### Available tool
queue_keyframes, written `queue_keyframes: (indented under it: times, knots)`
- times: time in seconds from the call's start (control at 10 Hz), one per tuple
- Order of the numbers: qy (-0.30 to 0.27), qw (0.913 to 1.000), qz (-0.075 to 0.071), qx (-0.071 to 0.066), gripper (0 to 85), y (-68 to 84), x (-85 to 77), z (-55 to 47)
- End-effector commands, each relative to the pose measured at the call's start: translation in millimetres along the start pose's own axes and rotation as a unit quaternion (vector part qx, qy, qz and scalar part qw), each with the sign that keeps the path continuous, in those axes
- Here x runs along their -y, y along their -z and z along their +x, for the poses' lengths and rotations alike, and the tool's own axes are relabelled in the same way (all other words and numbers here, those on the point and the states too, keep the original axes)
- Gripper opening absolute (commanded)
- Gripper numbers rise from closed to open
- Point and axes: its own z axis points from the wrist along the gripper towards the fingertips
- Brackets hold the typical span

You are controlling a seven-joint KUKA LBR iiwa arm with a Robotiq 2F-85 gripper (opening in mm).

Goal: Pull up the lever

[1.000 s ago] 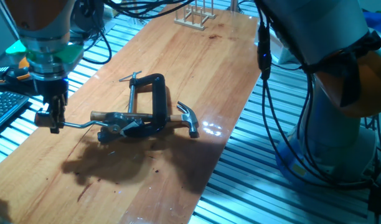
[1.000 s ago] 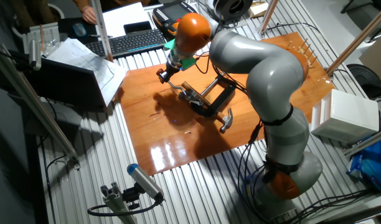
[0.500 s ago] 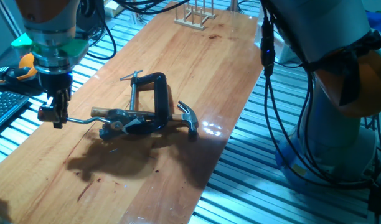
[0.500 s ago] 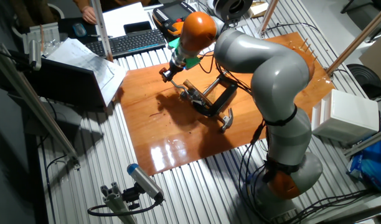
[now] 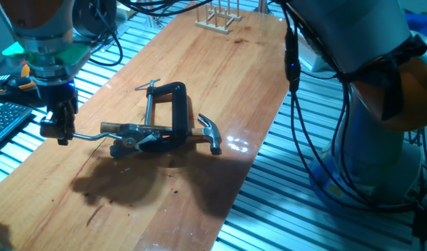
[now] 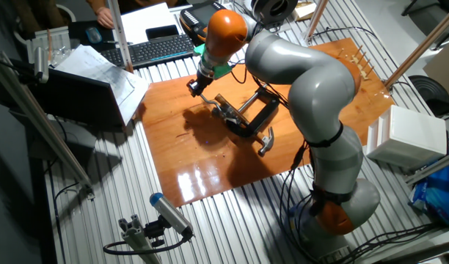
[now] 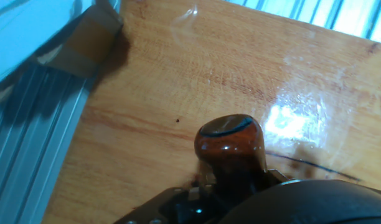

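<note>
A: One fixed view? Low, close, looking along the counter (image 5: 220, 90).
B: Other fixed view: high, far, whole arm (image 6: 312, 81) visible. Both share the clamp (image 5: 173, 111).
A: Hand view: tight on the lever (image 7: 231, 146) knob.

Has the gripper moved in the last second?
Yes, slightly. The gripper rose against the clamp, then dipped back, ending a little higher, holding the lever.

One of each on the board, folks!
One lever (image 5: 95, 136) at the gripper (image 5: 58, 132), one black C-clamp (image 5: 168, 111) beyond it, one hammer (image 5: 206, 131) under the clamp, one wooden rack (image 5: 219, 17) far off, one keyboard (image 6: 157, 48) behind.
</note>
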Motion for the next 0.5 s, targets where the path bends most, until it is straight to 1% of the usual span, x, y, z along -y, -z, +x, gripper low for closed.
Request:
queue_keyframes:
  times: [0.0, 0.1, 0.2, 0.3, 0.4]
  knots:
    - [-0.004, 1.0, 0.003, 0.005, 51.0, 0.1, 0.2, 0.2]
    - [-0.002, 1.0, 0.006, 0.007, 51.0, -0.1, 0.8, 0.1]
    - [0.001, 1.0, 0.002, 0.004, 68.0, -0.7, 0.8, -0.3]
    - [-0.001, 1.0, -0.002, 0.006, 68.0, -1.0, -0.5, -0.1]
    - [-0.001, 0.9999, 0.0, 0.01, 68.0, -0.8, -0.6, 0.1]
